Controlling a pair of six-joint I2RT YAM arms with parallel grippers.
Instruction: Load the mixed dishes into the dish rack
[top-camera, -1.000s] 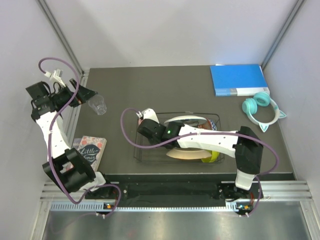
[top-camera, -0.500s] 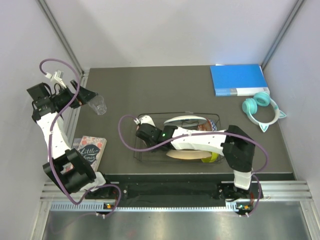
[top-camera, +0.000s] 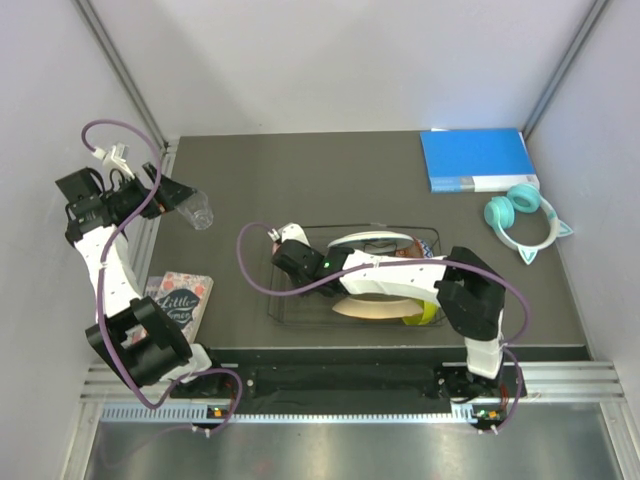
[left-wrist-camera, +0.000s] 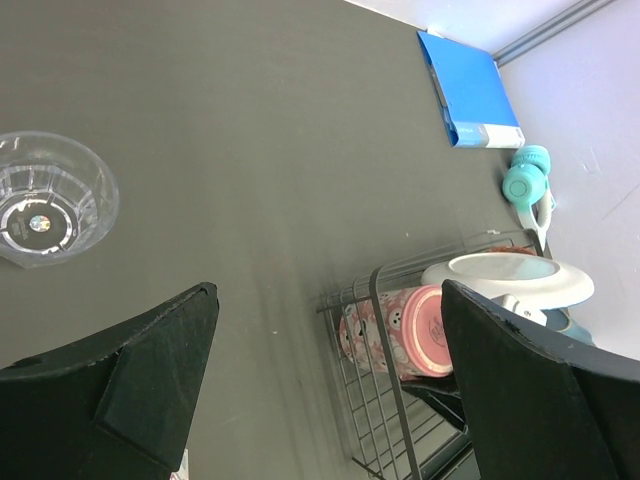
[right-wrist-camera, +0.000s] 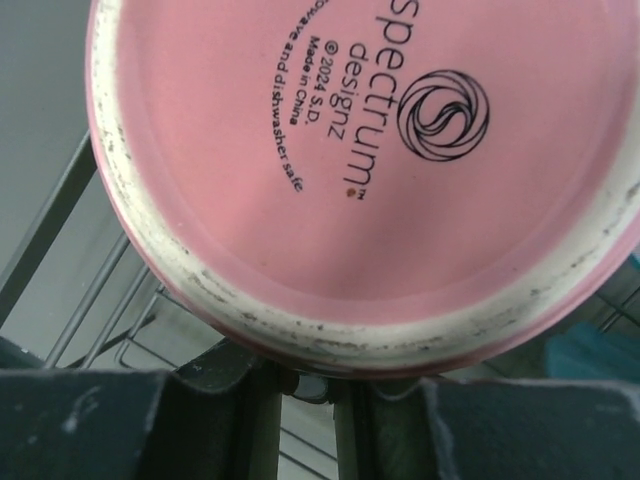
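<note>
Clearly, I see the pink-red mug (right-wrist-camera: 330, 150), its pink base scuffed; right gripper (right-wrist-camera: 300, 400) pinches it, left gripper (left-wrist-camera: 328, 290) spread wide.

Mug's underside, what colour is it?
Pink mug base, black lettering, whitish rim; best in right wrist view.

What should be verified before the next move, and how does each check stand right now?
1. Left gripper open: ok, jaws wide apart.
2. Small clear glass between the left jaws: not ok; it stands outside them, off to one side.
3. Glass upright on the table: ok.
4. Right gripper hold on the pink patterned dish: cannot tell; jaws nearly together under its base, contact hidden.
5. Dish inside the dish rack: ok, on its side at the rack's left end.
6. Arms apart from each other: ok.
</note>
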